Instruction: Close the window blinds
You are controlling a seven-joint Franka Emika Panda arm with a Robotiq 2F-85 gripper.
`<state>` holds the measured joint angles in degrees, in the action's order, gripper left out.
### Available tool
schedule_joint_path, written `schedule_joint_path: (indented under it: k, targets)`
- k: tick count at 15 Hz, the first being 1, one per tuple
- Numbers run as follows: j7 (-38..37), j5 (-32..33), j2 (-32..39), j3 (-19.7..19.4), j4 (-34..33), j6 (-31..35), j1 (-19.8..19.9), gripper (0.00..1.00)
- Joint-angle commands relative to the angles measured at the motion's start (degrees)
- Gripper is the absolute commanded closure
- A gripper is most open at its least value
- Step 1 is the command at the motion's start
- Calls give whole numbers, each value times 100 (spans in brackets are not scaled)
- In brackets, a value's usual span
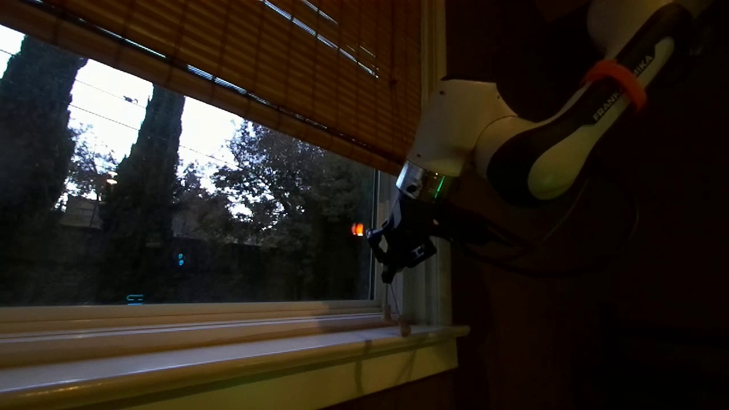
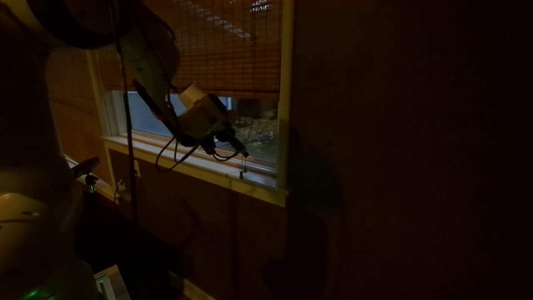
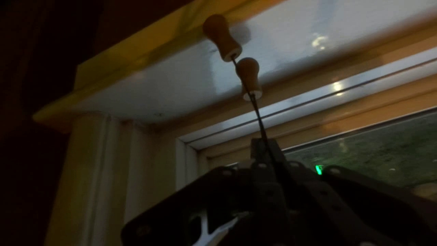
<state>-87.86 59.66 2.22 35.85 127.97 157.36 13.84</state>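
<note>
The window blinds (image 1: 273, 62), an orange-brown slatted shade, hang over the upper part of the window; glass shows below their bottom edge. They also show in an exterior view (image 2: 233, 71) and are out of the wrist view. My gripper (image 1: 388, 278) is below the shade's lower edge, near the window's side frame. In the wrist view the gripper (image 3: 268, 145) is shut on the thin dark pull cords (image 3: 258, 114). Two wooden cord knobs hang from the cords beyond the fingertips, one farther out (image 3: 222, 37) and one nearer (image 3: 248, 77).
The pale window sill (image 1: 256, 353) runs just under the knobs. The side frame (image 1: 430, 285) stands close beside the gripper. The window glass (image 1: 256, 256) is behind it. Loose cables (image 2: 166, 166) hang from the arm near the sill.
</note>
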Motion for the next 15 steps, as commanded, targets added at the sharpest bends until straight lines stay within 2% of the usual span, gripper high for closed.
schedule_joint_path:
  k: [1,8,15]
  targets:
    - [-44,-69,315,202,-457,380,-195,97]
    - [598,-504,1338,848,-1262,1031,-629,97]
    - [1642,-632,2807,1322,-2398,760,-1126,97]
